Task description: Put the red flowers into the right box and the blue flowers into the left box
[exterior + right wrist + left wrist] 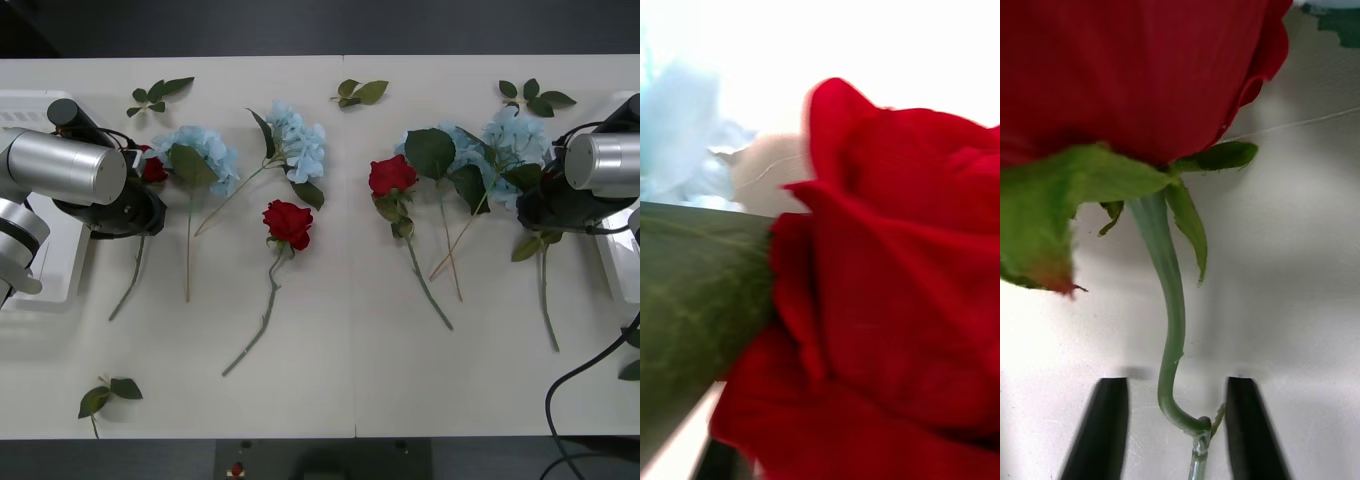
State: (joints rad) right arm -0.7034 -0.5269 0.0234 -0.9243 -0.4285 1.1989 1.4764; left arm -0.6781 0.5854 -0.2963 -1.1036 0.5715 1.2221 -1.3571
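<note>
1. White worktop [340, 380] is seen in the front view, strewn with flowers, with the left box [40, 290] at the left edge, partly under the left arm, and the right box [622, 275] at the right edge.
2. Red flowers are spread across the surface: one rose [288, 222] lies near the middle with its stem curving toward the near edge, and another rose [391, 175] lies right of centre beside large green leaves.
3. A third rose [153, 167] is seen just beside the left arm; in the left wrist view its bloom [1142, 75] is close to the camera and its green stem [1171, 315] runs down between the two black fingers [1101, 427].
4. The left claw [1176, 431] is held apart, with the stem between the fingers and no contact visible on either side.
5. Blue flowers lie in three places: one cluster [205, 150] next to the left arm, a second cluster [298, 140] toward the centre, and a third cluster [505, 145] near the right arm.
6. The right arm [600, 165] hangs over the right-hand group of flowers; in the right wrist view a red bloom [887, 285] and a dark green leaf [700, 300] are pressed close to the lens.
7. The right claw is apart.
8. Loose leaf sprigs [360, 92] are scattered along the far side of the worktop.
</note>
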